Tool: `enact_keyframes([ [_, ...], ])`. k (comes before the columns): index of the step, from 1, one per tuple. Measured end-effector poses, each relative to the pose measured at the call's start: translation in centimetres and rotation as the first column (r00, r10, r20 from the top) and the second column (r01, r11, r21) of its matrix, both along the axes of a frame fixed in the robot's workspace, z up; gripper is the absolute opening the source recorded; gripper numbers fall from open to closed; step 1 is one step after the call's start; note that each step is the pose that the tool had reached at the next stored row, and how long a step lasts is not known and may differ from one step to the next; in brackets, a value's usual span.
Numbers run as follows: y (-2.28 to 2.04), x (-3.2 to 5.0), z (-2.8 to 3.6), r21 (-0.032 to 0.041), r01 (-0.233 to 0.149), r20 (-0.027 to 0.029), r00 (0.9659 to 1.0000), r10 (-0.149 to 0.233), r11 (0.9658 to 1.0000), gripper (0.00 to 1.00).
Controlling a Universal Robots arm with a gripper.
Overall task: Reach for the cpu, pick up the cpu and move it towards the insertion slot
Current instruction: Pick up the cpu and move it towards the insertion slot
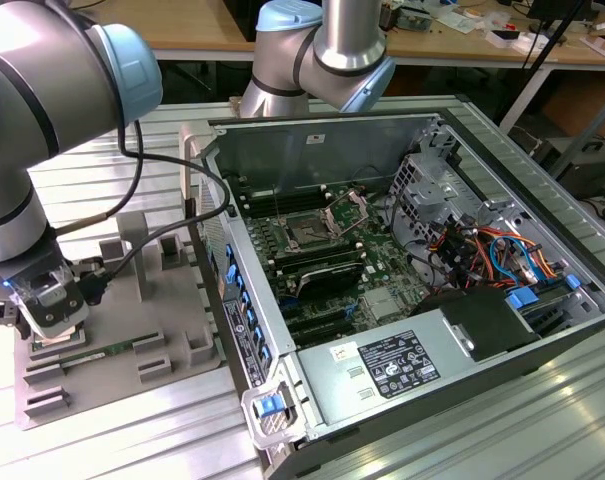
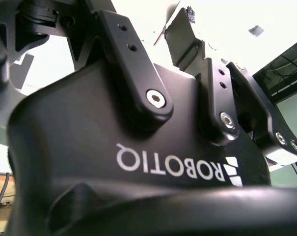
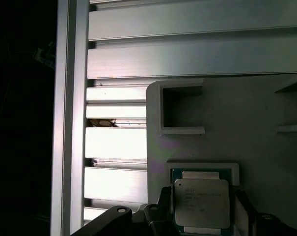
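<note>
Hovering at the exterior view's lower left above the grey tray [image 1: 132, 300], the gripper [image 1: 54, 335] straddles the cpu [image 3: 202, 201], fingers [image 3: 163, 209] spread slightly wider than it, gripping nothing.

Silver arm [image 1: 27, 100], pale-blue joint caps [image 1: 132, 65]

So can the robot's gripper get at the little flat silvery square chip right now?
Probably yes. The gripper hangs right over the small silvery square cpu, which lies in a recess of the grey plastic tray, and nothing covers its top.
</note>
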State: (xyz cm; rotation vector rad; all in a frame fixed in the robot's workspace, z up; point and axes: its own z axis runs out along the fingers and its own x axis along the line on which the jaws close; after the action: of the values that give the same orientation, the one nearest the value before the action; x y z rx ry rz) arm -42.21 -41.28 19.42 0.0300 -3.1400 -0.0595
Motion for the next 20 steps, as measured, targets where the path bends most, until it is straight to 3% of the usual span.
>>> enact_keyframes([
  [17,0.00,0.00,-0.55,0.0000,0.000,0.0000,1.0000,0.000,1.0000,0.60],
  [20,0.00,0.00,-1.06,-0.0002,0.000,-0.0003,1.0000,0.000,1.0000,0.55],
])
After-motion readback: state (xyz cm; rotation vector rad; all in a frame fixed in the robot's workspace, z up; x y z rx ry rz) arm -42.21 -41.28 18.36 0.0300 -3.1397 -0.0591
